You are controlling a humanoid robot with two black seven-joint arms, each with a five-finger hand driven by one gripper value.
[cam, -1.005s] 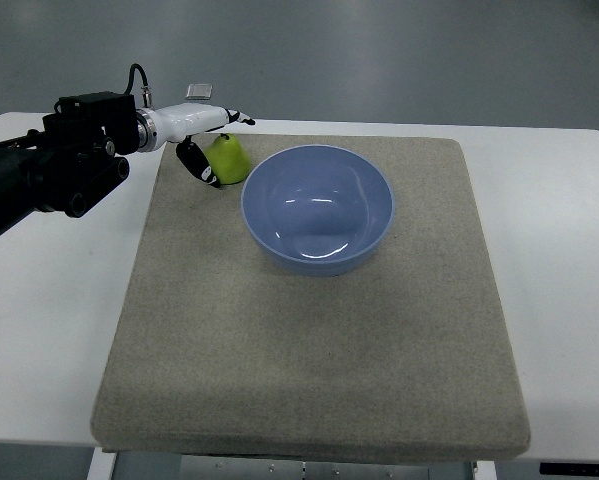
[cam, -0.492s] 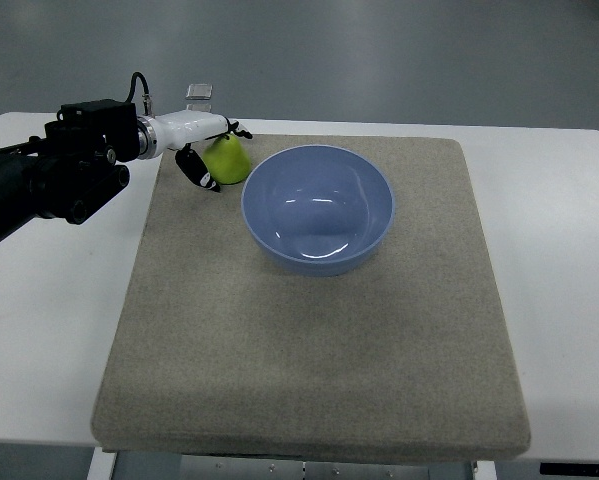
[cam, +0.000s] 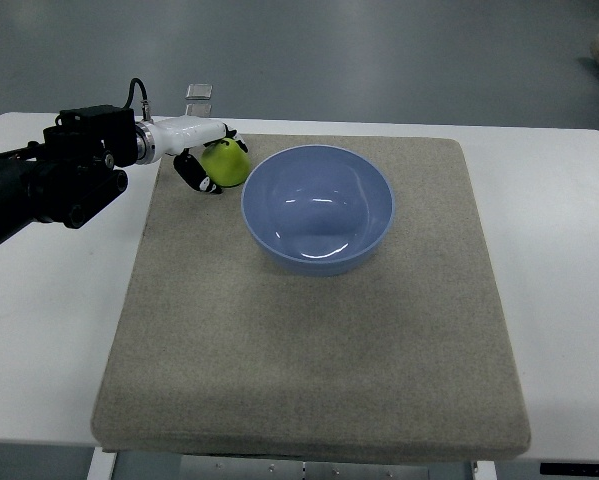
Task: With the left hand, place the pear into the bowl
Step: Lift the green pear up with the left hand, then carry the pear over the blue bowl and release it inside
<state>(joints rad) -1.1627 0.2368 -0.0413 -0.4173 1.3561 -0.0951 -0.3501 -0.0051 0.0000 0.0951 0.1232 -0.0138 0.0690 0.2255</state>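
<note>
Top view gives you the whole layout, so start with the white table (cam: 559,300), smooth and hard, carrying a square grey mat (cam: 309,350) of felt-like weave that you can take as padding meant to stop things sliding or rolling. On the mat's far half sits the bowl (cam: 318,208), pale blue, round and deep, with a glossy plastic-looking wall that throws back the ceiling lights; its wide mouth faces up, which suits a drop from above.

Your left arm (cam: 39,185) comes in from the left edge as a bulky black housing that narrows to a white wrist. The left hand (cam: 201,160) wraps the pear (cam: 226,162) from its near-left side: dark fingers (cam: 194,172) curl around it, closed enough to count as a grip, though whether they bear its weight or it rests on the mat you cannot tell.

That pear, yellow-green, smooth-skinned and tapering, lies just beside the bowl's left rim, outside it. A short lift and a shift to the right should do.
</note>
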